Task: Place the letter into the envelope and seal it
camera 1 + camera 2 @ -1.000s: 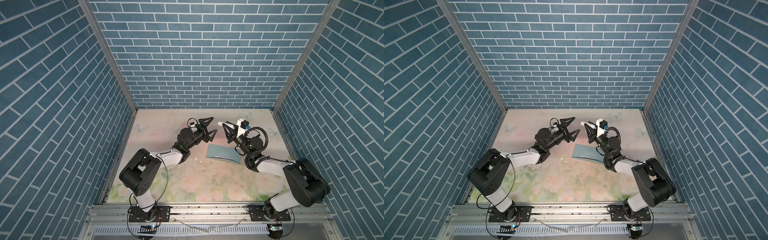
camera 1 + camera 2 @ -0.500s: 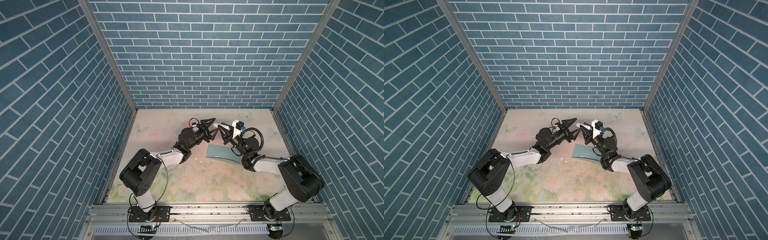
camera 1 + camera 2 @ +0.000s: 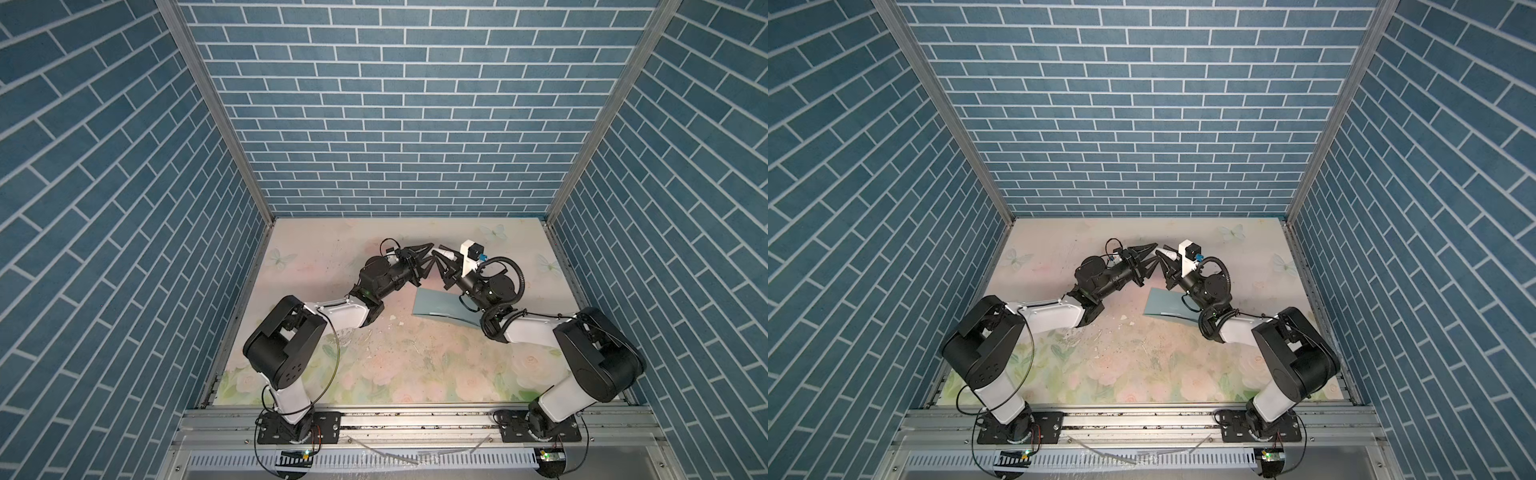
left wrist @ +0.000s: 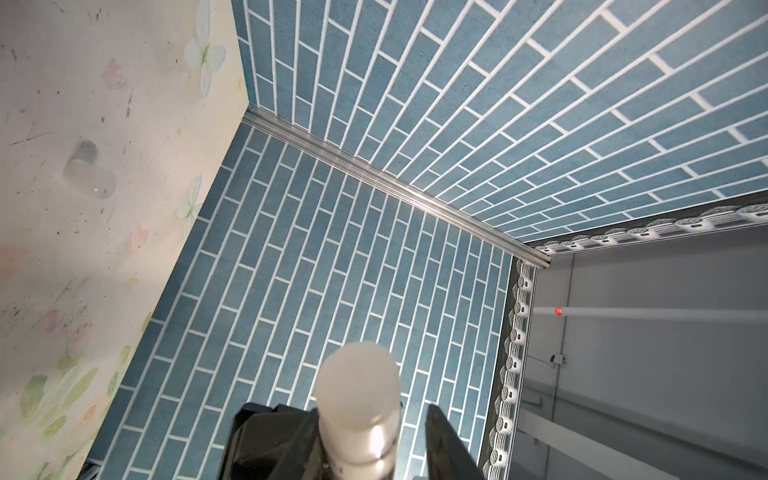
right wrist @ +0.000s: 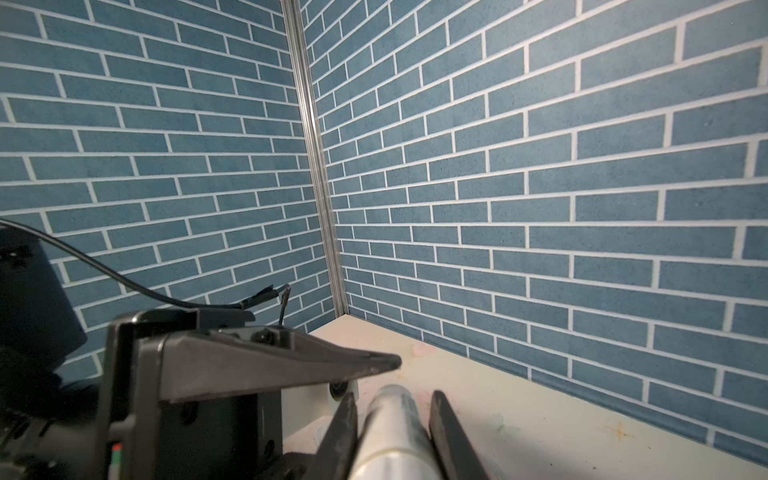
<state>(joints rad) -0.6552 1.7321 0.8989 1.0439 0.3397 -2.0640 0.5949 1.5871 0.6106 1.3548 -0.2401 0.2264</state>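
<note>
**Gripper state.** The right gripper [image 5: 393,395] was closed on a white cylinder [image 5: 395,432]. In the right wrist view both of its fingers [image 5: 451,432] were pressed against the cylinder's sides.

The left gripper [image 4: 340,405] was set crosswise around the free end of the same cylinder [image 4: 357,395]. In the left wrist view one finger [image 4: 270,440] was seen against the cylinder. A narrow gap was visible between the cylinder and the other finger [image 4: 444,440]. Whether a firm grip had been made there could not be told.

**Gripper position.** In both top views the left gripper [image 3: 433,252] and the right gripper [image 3: 437,257] were found tip to tip. They were held above the bench [image 3: 374,374], near the middle and toward the back brick wall [image 3: 395,124]. Only a short white part of the cylinder [image 3: 445,251] was exposed between them.

**Task item.** The envelope [image 3: 436,305] [image 3: 1163,305] was lying on the bench, apart from both grippers and on their front side. It was not held. Its right part was covered by the wrist joint of the right arm, and its left part was left exposed on the floral surface.
</note>
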